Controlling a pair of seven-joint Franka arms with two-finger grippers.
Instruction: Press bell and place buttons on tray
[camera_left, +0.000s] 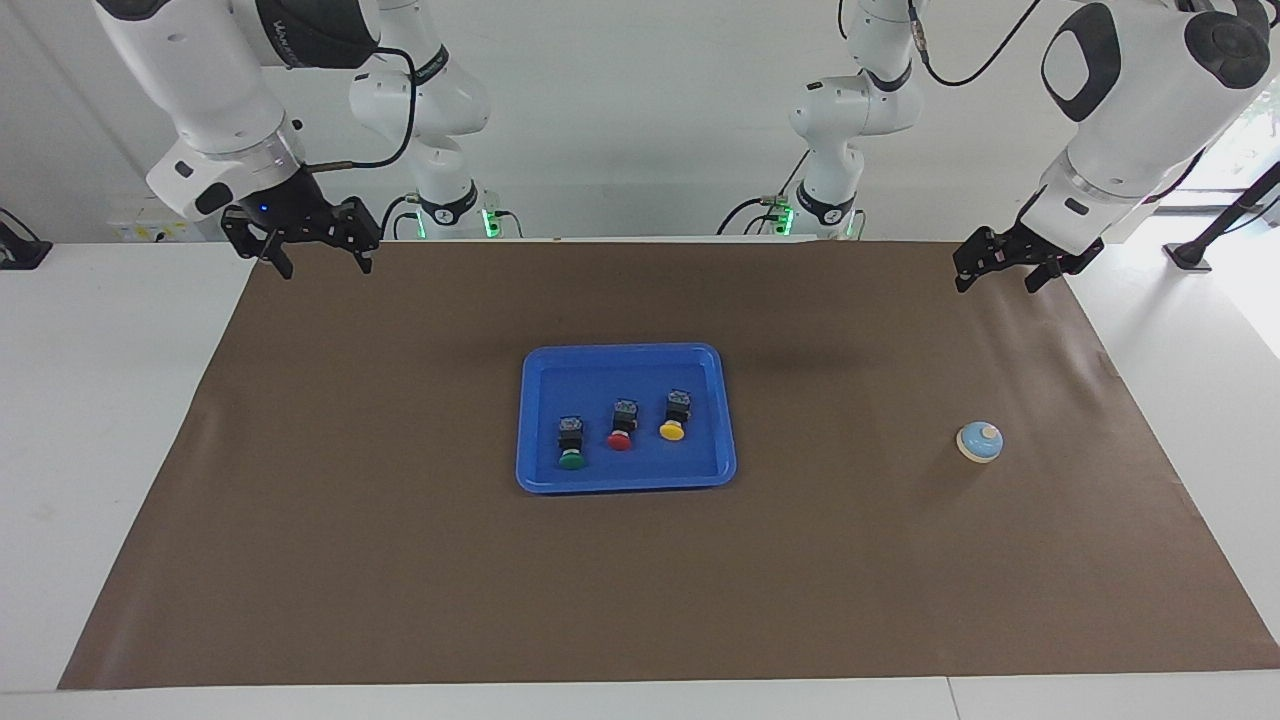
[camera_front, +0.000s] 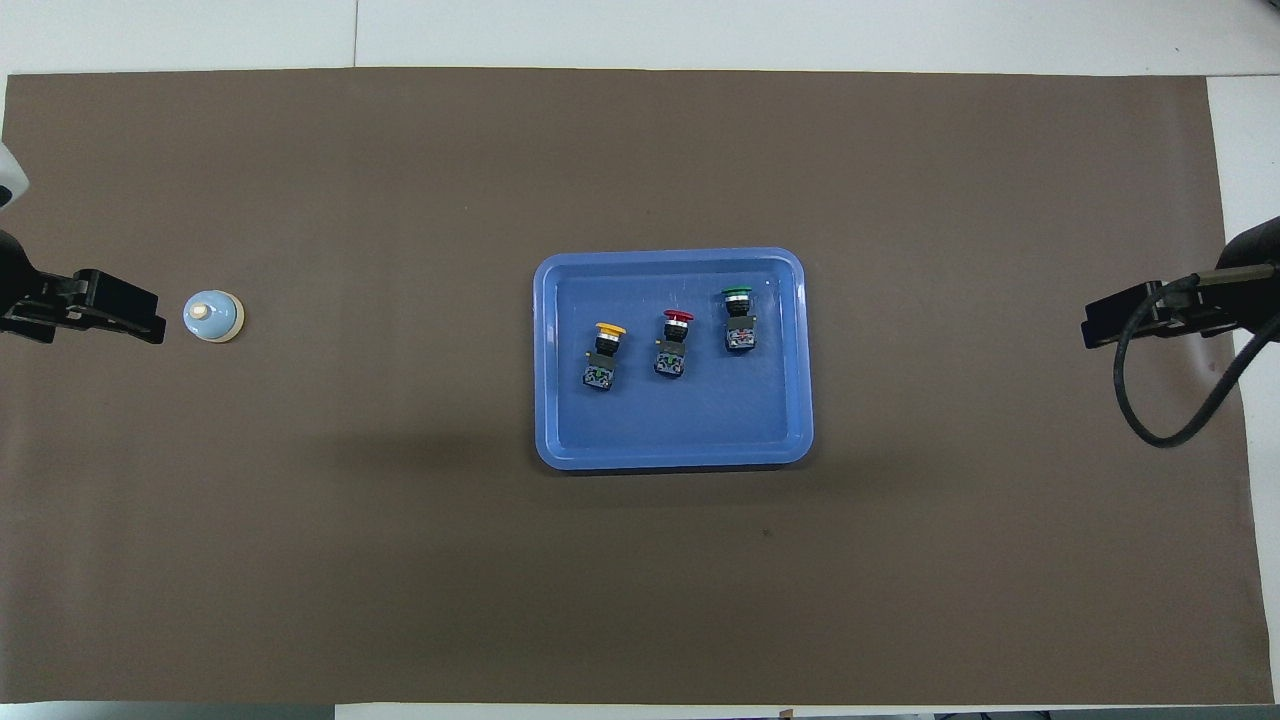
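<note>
The blue tray (camera_left: 530, 420) (camera_front: 790, 400) lies mid-table on the brown mat. Three buttons lie in it in a row: green (camera_left: 571, 443) (camera_front: 738, 318), red (camera_left: 622, 425) (camera_front: 673, 343) and yellow (camera_left: 675, 415) (camera_front: 603, 354). The light-blue bell (camera_left: 980, 441) (camera_front: 212, 316) stands alone toward the left arm's end. My left gripper (camera_left: 998, 273) (camera_front: 150, 320) hangs open, raised over the mat's edge at that end, holding nothing. My right gripper (camera_left: 326, 261) (camera_front: 1090, 330) hangs open and empty over the mat's edge at the right arm's end.
The brown mat (camera_left: 400, 560) covers most of the white table (camera_left: 90, 420). The right arm's black cable (camera_front: 1160, 400) loops below its wrist in the overhead view. Nothing else lies on the mat.
</note>
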